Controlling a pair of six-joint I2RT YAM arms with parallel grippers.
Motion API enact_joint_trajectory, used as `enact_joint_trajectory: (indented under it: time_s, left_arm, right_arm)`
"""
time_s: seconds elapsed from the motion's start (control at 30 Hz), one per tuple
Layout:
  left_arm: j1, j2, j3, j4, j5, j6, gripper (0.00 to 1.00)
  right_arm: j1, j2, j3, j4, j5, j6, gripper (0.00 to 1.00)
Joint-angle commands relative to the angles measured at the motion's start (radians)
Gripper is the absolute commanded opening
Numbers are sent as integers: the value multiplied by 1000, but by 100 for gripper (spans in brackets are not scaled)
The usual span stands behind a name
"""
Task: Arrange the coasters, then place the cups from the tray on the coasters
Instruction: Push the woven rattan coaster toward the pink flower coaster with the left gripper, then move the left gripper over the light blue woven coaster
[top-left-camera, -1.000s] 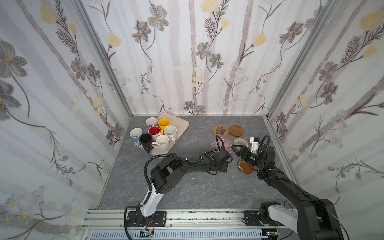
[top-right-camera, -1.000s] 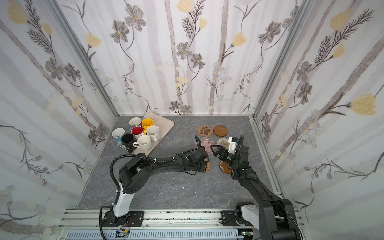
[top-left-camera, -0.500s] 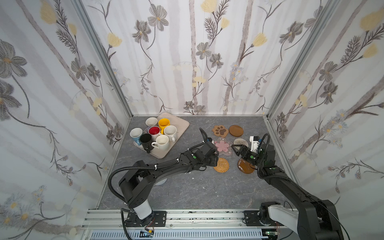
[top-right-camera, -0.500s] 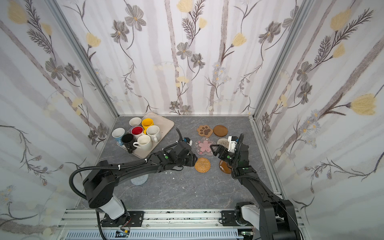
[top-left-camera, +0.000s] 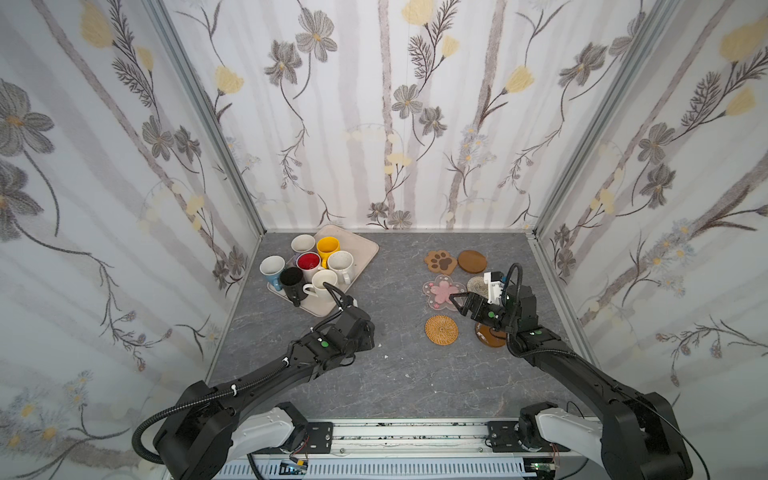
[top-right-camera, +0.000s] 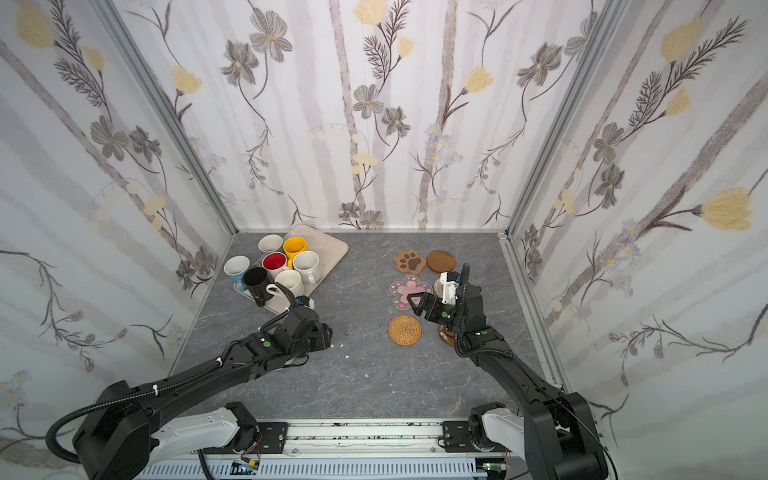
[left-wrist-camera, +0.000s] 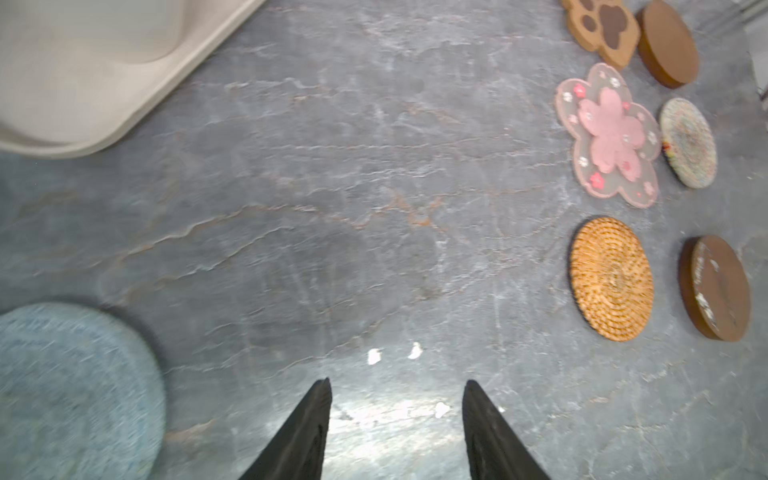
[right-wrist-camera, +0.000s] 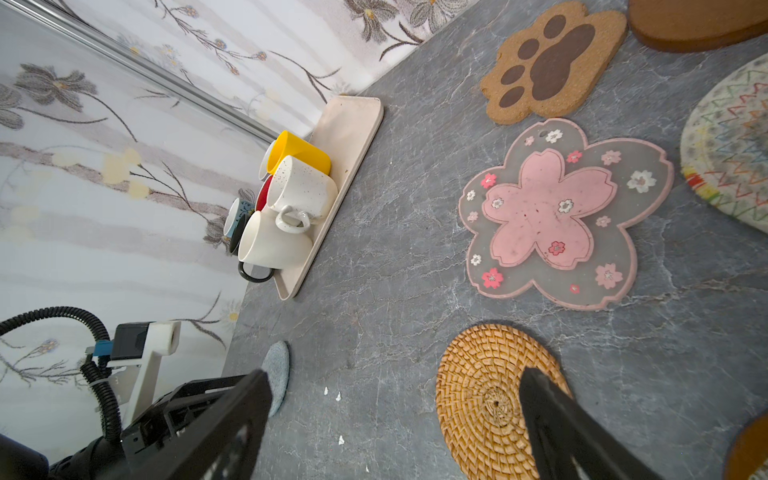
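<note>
Overhead, both arms reach over the grey table (top-left-camera: 395, 374). The left gripper (left-wrist-camera: 397, 388) has its fingers about half apart with nothing between them, tips above bare table. The grey-blue coaster (left-wrist-camera: 70, 390) lies flat close beside it, on the side toward the tray (top-left-camera: 361, 245), not touching; in both top views the left arm hides it. The tray lies ahead of this gripper on that same side, with the cups (top-left-camera: 308, 262) crowded at the end nearer the gripper.

The right gripper (right-wrist-camera: 392, 378) is spread wide and empty, held above the table. The rattan coaster (top-left-camera: 441, 329) lies just below it, partly behind one finger (right-wrist-camera: 552, 415) in the right wrist view. The blossom coaster (top-left-camera: 444, 292) lies just past the fingertips, the paw coaster (top-left-camera: 440, 261) and a wooden round (top-left-camera: 472, 261) farther on. The woven coaster (left-wrist-camera: 688, 143) lies beside the blossom coaster, partly behind the right wrist in both top views. A second wooden round (top-left-camera: 492, 338) lies under that wrist.
</note>
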Motion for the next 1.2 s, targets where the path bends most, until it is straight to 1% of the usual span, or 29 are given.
enact_joint_trajectory:
  time_s: [0.0, 0.23, 0.43, 0.53, 0.6, 0.7, 0.83, 1.0, 1.17]
  left_arm:
    - [30, -32, -59, -16, -72, -85, 54]
    - [84, -101, -158, -55, -190, -193, 55]
    - [150, -152, -213, -74, -210, -233, 56]
    - [168, -153, -236, -73, -200, -242, 58]
    - [169, -152, -244, -65, -183, -230, 62]
    - [170, -143, -243, -59, -163, -204, 62]
    - [169, -134, -253, -29, -112, -190, 60]
    - [158, -81, -264, 41, -40, -182, 57]
    - [93, -33, -258, 97, -13, -198, 55]
  right_arm:
    - [25, 35, 26, 21, 24, -4, 94]
    - [62, 103, 63, 35, 21, 2, 94]
    - [75, 136, 73, 46, 14, 5, 93]
    - [78, 144, 72, 52, 14, 6, 93]
    - [81, 149, 73, 57, 13, 8, 93]
    - [83, 158, 74, 62, 11, 10, 93]
    - [85, 163, 77, 70, 7, 15, 93]
    - [84, 158, 75, 68, 7, 15, 93]
    - [83, 152, 73, 58, 10, 6, 93]
